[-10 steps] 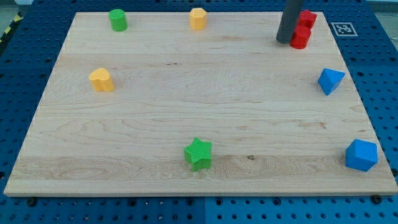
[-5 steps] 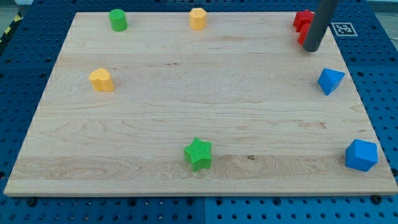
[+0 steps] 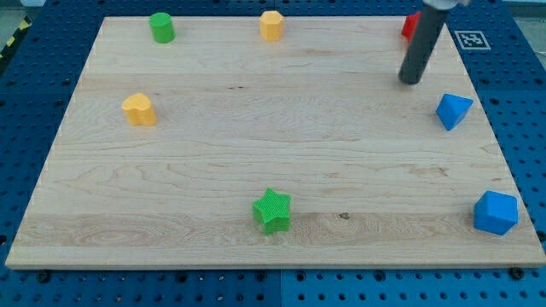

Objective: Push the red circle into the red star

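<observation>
My tip rests on the wooden board near the view's top right, with the rod leaning up and to the right. Only a small red patch shows just left of the rod at the board's top edge. I cannot tell whether it belongs to the red star or the red circle. The rest of the red blocks is hidden behind the rod. My tip is below that red patch and apart from it.
A green cylinder and a yellow hexagon stand along the top edge. A yellow block is at the left, a green star at bottom centre. A blue triangle and a blue block are at the right.
My tip swung from the left of the red blocks across to their right, then down and left onto the bare board. The rod now hides most of the red blocks.
</observation>
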{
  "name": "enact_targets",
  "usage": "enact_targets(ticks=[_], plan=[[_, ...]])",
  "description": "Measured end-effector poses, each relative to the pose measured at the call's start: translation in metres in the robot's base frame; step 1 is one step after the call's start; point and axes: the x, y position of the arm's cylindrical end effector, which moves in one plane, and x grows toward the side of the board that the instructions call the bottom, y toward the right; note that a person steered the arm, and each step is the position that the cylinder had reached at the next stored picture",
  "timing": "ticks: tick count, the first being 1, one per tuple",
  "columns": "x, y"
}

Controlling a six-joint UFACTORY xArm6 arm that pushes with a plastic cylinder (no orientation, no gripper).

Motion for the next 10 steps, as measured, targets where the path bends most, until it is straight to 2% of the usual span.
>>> enact_targets(ticks=[1, 2, 3, 5, 6, 8, 10], plan=[[0.013, -0.046], [0.013, -0.046], [0.034, -0.042], [0.13, -0.076], [0.16, -0.077], [0.156, -0.111], [0.174, -0.06]])
